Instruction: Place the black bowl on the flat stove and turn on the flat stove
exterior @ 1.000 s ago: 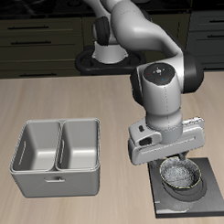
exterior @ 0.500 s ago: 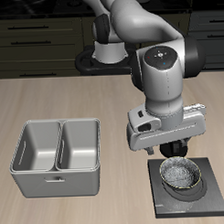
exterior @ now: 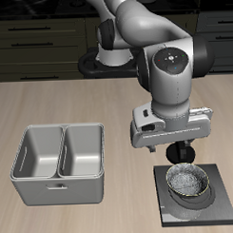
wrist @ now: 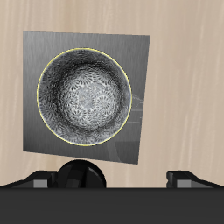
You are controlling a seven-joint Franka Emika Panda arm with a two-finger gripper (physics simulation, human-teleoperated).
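The black bowl (exterior: pixel 188 182) sits upright on the flat stove (exterior: pixel 219 212), centred over its burner, free of the hand (exterior: pixel 183 155). Placement looks done, so the step in hand is the switch: bring the hand down to the round black knob (wrist: pixel 83 172) at the stove's edge and turn it without nudging the bowl. The fingers are apart. Since a second ago the hand has lifted clear of the bowl. The grey two-bin caddy (exterior: pixel 61 164) rests farther along the bench (exterior: pixel 51 102).

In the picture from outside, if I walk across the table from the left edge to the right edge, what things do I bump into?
Grey two-part bin → flat stove with the black bowl sitting on it, the claw above.
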